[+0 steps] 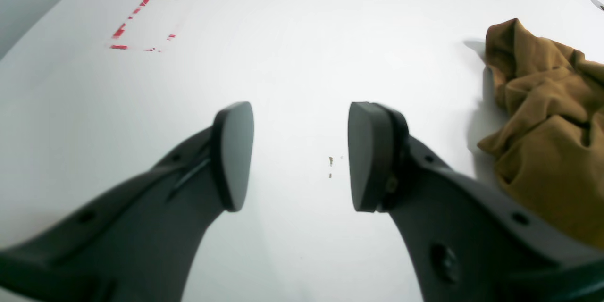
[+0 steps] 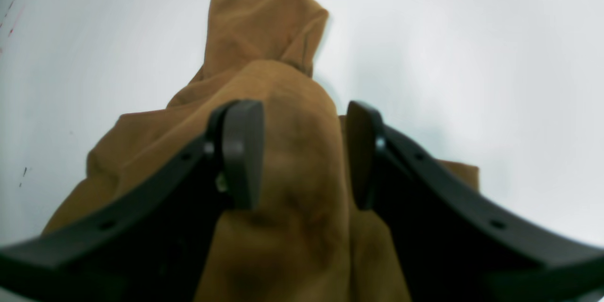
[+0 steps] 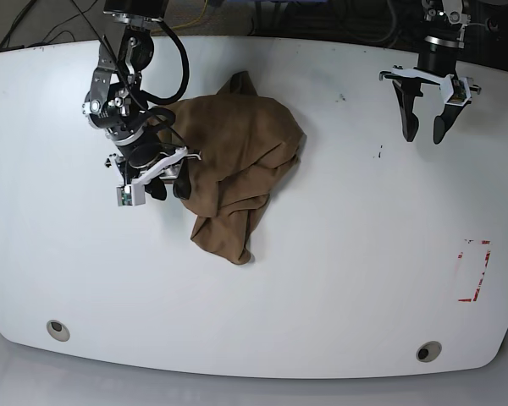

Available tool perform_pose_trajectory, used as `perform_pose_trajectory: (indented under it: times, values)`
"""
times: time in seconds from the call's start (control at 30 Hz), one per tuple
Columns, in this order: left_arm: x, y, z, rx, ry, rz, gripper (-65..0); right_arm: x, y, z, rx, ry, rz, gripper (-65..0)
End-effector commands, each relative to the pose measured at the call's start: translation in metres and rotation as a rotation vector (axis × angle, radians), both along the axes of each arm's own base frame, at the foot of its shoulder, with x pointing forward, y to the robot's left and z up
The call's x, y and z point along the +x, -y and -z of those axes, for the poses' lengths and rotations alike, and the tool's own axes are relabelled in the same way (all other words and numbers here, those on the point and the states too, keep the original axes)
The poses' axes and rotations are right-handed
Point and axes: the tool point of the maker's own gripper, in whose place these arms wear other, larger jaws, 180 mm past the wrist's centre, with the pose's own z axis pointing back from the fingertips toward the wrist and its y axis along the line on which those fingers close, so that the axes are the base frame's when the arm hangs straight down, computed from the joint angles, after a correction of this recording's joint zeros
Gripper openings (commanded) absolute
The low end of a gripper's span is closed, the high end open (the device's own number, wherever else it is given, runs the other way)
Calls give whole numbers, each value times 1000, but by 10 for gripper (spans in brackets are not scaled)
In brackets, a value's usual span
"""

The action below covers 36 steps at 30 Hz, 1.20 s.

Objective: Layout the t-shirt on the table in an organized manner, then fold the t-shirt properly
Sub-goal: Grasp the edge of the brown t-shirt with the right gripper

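While your right gripper straddles the t-shirt's 9 o'clock edge, parted, gripping nothing, your left gripper hangs released at 2 o'clock, well apart.

There is one t-shirt, brown and crumpled, and it lies on one white table. Two robot arms are over the table, and each arm has one gripper, so there are two grippers: the left gripper and the right gripper. Each gripper has two fingers, which makes four fingers in total. In the table there are two round holes, the first hole and the second hole, both near one long edge. One red dashed rectangle is marked on the table. A few small dark specks are also seen on the white surface.
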Motion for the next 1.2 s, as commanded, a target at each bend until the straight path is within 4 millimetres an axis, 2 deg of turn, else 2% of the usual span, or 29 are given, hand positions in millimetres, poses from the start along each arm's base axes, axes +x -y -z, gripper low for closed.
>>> perform_pose_trajectory:
  times: [0.0, 0.2, 0.53, 1.17]
  values:
    - [2, 0, -13, 2, 46, 7, -357, 13, 2, -9, 14, 40, 6, -379]
    - [2, 0, -12, 2, 44, 7, -357, 25, 2, 5, 35, 4, 12, -379]
    - [2, 0, -12, 3, 44, 8, -357, 30, 7, 10, 33, -9, 10, -379]
    - [2, 0, -12, 3, 45, 8, -357, 7, -11, 29, 58, -71, -37, -379]
